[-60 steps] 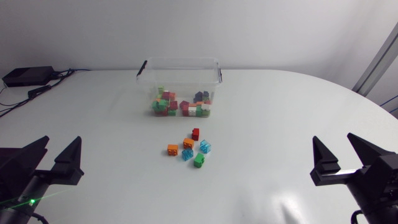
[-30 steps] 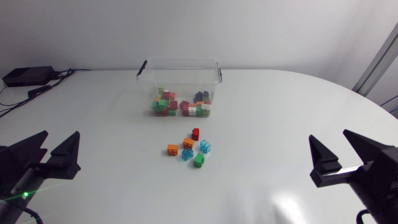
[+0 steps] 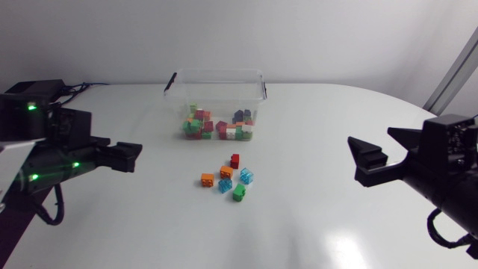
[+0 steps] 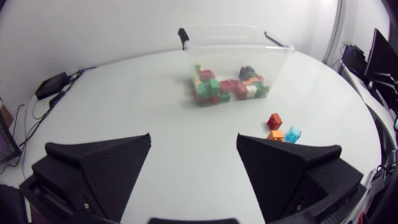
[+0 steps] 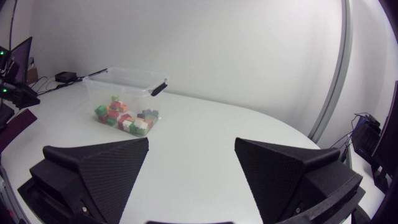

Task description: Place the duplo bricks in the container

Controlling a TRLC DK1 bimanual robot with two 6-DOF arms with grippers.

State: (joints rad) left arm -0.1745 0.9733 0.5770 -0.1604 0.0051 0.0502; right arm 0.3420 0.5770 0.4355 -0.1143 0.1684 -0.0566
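A clear container (image 3: 215, 84) with black handles stands at the back middle of the table and holds several coloured duplo bricks (image 3: 216, 125). In front of it lie loose bricks: a red one (image 3: 234, 160), two orange (image 3: 225, 172) (image 3: 207, 179), two light blue (image 3: 246, 176) (image 3: 225, 184) and a green one (image 3: 239, 193). My left gripper (image 3: 127, 155) hangs open to their left, well apart from them. My right gripper (image 3: 371, 140) is open far to their right. In the left wrist view the container (image 4: 236, 46), red brick (image 4: 274, 120) and a light blue brick (image 4: 293, 132) lie ahead of the open left gripper (image 4: 193, 137). The right wrist view shows the container (image 5: 124, 81) far ahead of the open right gripper (image 5: 192, 142).
A black box with cables (image 3: 33, 91) sits at the table's back left corner. The white tabletop (image 3: 314, 217) is bare around the loose bricks, between them and either gripper.
Both arms have moved from the table's front edge and swung inward toward the middle. Both grippers stay open and hold nothing. The bricks have not moved.
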